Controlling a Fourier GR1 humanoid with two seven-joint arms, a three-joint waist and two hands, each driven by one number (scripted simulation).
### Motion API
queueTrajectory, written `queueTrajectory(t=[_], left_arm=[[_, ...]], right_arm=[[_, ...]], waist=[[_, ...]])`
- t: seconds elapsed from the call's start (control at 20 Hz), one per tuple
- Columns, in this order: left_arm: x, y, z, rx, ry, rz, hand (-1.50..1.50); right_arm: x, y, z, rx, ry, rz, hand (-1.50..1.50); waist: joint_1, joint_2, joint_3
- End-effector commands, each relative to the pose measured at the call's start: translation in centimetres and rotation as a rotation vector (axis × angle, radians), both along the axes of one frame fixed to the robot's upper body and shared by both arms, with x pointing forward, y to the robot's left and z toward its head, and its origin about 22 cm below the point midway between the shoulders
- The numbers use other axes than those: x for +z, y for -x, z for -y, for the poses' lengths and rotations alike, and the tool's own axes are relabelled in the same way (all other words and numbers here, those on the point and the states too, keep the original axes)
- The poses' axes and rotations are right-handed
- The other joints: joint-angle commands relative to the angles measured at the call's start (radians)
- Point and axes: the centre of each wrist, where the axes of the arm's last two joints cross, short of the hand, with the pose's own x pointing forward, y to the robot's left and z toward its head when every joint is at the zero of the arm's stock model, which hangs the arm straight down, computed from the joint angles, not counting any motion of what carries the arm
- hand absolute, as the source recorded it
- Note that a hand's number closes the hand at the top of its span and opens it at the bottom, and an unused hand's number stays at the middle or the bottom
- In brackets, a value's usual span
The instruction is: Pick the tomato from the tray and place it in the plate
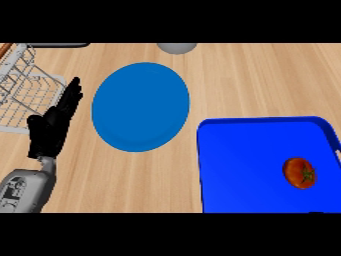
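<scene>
A red tomato [299, 173] with a green stem lies on the right side of the dark blue tray [239, 165], which fills the lower right of the head view. A lighter blue plate [140, 106] sits on the wooden counter to the tray's upper left, with nothing on it. My left hand [53, 125] rests left of the plate, fingers straight and pointing away from me, holding nothing. Only black tips of the right hand show in this view.
A white wire dish rack [10, 85] stands at the far left, just beyond my left hand. A grey rounded object [177, 47] sits at the counter's back edge above the plate. Bare wood lies between plate and tray.
</scene>
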Motion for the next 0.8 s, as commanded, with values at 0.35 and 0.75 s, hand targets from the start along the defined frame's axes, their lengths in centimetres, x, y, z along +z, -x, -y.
queueTrajectory(t=[0.35,0.75], left_arm=[[0.7,-0.6,0.7,-0.001,-0.006,0.004,0.00],[1.9,0.1,-0.6,-0.003,0.000,-0.003,0.00]], right_arm=[[-6.5,-3.6,-0.7,0.031,-0.003,-0.128,-1.50],[-8.3,-3.2,1.3,0.027,-0.004,-0.163,-1.50]], waist=[[0.002,0.000,0.001],[-0.001,-0.001,0.000]])
